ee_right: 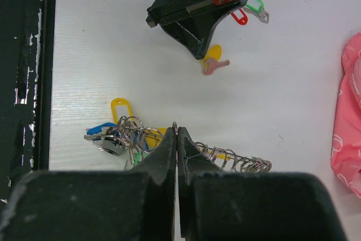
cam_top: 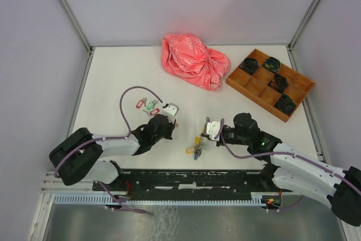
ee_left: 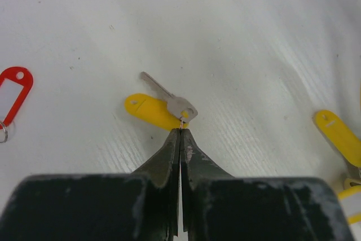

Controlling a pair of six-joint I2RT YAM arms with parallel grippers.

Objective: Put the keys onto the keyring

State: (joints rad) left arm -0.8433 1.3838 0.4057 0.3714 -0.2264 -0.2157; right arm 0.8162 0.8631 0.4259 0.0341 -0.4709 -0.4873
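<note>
Yellow-tagged key (ee_left: 179,107) lies on the white desk (ee_left: 254,38), its small loop pinched between the tips of the closed left claw (ee_left: 180,134). Right claw (ee_right: 176,134) is clamped on the thin keyring (ee_right: 174,126), with a bunch of tagged keys (ee_right: 121,136) gathered just beside it.

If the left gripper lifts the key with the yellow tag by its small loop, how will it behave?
The left gripper pinches only the thin wire loop, so the key and its yellow tag would probably dangle and swing. Both look small and thin, so likely light. The wire is smooth metal, so it may slip or twist between the fingers.
</note>
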